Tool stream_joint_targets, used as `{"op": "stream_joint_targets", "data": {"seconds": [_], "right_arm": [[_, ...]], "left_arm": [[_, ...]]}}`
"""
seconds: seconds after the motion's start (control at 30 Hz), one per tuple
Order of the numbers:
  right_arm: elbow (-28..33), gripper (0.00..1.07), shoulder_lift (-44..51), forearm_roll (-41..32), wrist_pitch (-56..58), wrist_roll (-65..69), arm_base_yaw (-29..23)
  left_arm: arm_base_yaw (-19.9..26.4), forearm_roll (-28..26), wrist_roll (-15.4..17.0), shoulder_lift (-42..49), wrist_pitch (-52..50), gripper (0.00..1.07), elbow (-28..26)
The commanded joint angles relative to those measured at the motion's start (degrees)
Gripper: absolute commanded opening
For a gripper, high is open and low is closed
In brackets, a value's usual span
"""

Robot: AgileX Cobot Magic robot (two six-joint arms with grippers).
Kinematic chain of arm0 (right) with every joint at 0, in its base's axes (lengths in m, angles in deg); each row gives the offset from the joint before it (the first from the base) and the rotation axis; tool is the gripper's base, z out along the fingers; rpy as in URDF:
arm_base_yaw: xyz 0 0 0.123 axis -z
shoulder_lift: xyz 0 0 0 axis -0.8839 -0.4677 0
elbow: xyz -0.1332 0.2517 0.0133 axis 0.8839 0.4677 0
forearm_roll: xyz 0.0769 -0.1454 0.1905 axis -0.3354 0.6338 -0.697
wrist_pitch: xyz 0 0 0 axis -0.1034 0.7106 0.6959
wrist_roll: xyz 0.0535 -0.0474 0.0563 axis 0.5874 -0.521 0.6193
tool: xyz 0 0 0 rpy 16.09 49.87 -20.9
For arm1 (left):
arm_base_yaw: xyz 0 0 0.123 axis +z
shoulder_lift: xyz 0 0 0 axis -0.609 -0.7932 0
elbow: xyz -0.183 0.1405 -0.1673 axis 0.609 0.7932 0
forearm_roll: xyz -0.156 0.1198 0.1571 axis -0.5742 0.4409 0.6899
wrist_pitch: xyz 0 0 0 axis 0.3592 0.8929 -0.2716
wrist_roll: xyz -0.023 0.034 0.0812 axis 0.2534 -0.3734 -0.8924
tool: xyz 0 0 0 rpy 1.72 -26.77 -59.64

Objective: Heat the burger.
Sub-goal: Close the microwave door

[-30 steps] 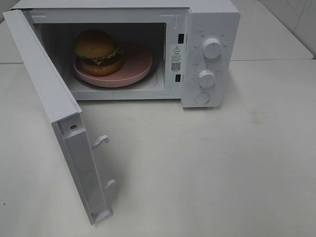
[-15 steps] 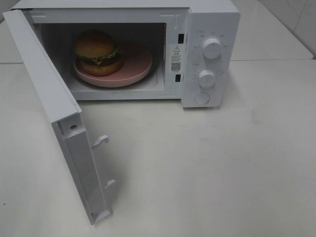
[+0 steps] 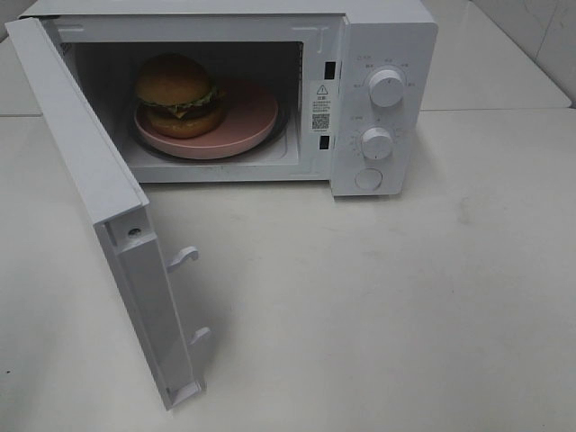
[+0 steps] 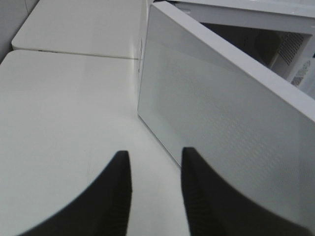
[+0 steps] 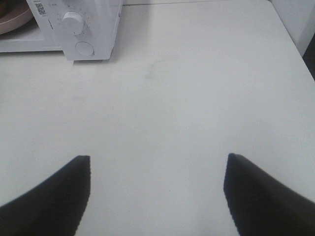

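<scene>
microwave (image 3: 387,36): white, set at the back of a pale table (image 3: 405,297), cavity facing me.
door (image 3: 81,162): swung wide open on the left side, two latch hooks showing on its inner edge. i'd judge it stands open only because the food had to go in, and it must shut before any heating.
burger (image 3: 177,94): inside the cavity, upright, bun on top with lettuce and cheese peeking out. it sits on the left part of the plate, not in the middle.
plate (image 3: 252,112): pink, round, flat on the cavity floor. it holds the burger and nothing else.
left gripper (image 4: 155,153): low over the table, near the door's outer face and not touching it. fingers (image 4: 120,196) a little apart with nothing between them – drawn in, i'd guess, to make a blunt tip for pushing the door.
right gripper (image 5: 157,158): over bare table, well apart from the control panel, fingers spread wide, empty. it looks parked for the knobs.
controls: upper knob (image 3: 386,87), lower knob (image 3: 376,143), round button (image 3: 368,178) – no gripper on any.
step in hand: loading looks done; closing the door comes next.
</scene>
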State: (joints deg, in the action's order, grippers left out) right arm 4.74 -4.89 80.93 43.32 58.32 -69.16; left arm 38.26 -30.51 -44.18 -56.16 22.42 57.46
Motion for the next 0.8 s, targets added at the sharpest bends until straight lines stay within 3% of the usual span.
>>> {"op": "stream_joint_targets", "data": {"seconds": [0.03, 0.27, 0.6, 0.8], "right_arm": [[0.1, 0.74, 1.5, 0.5, -0.3, 0.3, 0.2], [0.1, 0.74, 1.5, 0.5, -0.3, 0.3, 0.2], [0.1, 0.74, 1.5, 0.5, -0.3, 0.3, 0.2], [0.1, 0.74, 1.5, 0.5, -0.3, 0.3, 0.2]], "left_arm": [[-0.2, -0.6, -0.1, -6.4, -9.4, 0.0, 1.5], [-0.2, -0.6, -2.8, -15.0, -22.1, 0.0, 5.4], [-0.2, 0.1, -4.7, -25.5, -55.8, 0.0, 17.2], [-0.2, 4.2, -4.7, -32.3, -62.9, 0.0, 18.5]]}}
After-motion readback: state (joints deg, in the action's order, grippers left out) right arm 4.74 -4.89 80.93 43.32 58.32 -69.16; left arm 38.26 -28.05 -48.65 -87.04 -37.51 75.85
